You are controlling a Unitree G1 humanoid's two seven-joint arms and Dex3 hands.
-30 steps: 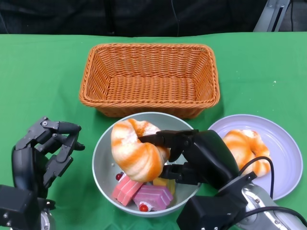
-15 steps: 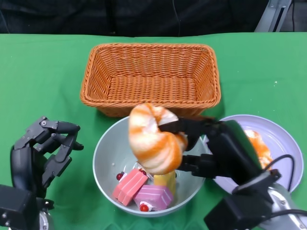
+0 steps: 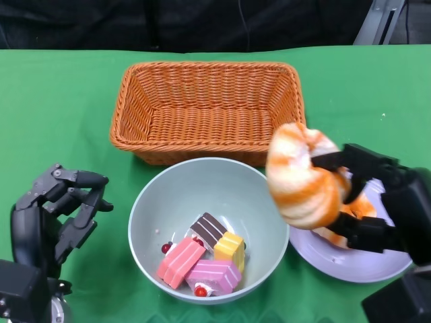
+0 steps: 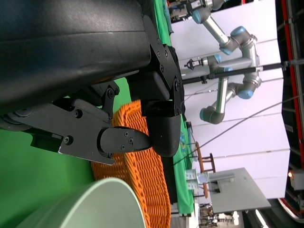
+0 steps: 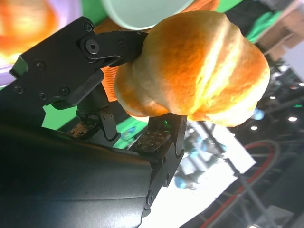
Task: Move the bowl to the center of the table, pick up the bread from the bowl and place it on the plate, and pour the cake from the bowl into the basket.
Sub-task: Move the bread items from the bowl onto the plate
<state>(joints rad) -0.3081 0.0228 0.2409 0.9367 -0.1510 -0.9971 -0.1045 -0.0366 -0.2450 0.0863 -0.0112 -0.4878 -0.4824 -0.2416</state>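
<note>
Right hand (image 3: 377, 202) grips the bread (image 3: 301, 177) aloft, over the plate's (image 3: 350, 262) left rim beside the bowl (image 3: 155, 202); left hand (image 3: 57, 212) loosely curled, holding nothing, left of bowl.
</note>
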